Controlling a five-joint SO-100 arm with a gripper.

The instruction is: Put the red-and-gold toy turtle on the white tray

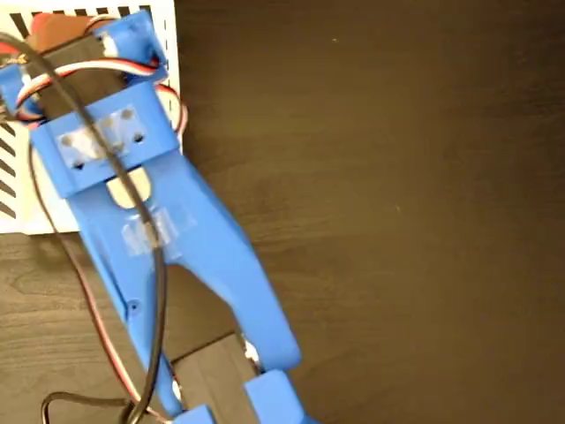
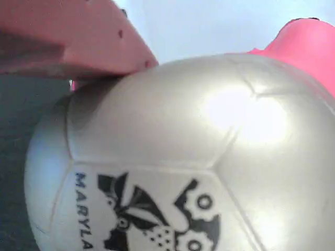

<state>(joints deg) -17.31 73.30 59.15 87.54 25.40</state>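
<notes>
One gripper (image 2: 78, 47) clamps the red-and-gold toy turtle (image 2: 183, 157), shell pressed just under its finger, over the white tray (image 1: 172, 53); carry step nearly done, next: lower, release.

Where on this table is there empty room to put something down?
The dark wooden table lies bare to the right of the blue robot arm. It is crowded at the upper left, where the arm covers most of the white tray with black slots.
</notes>
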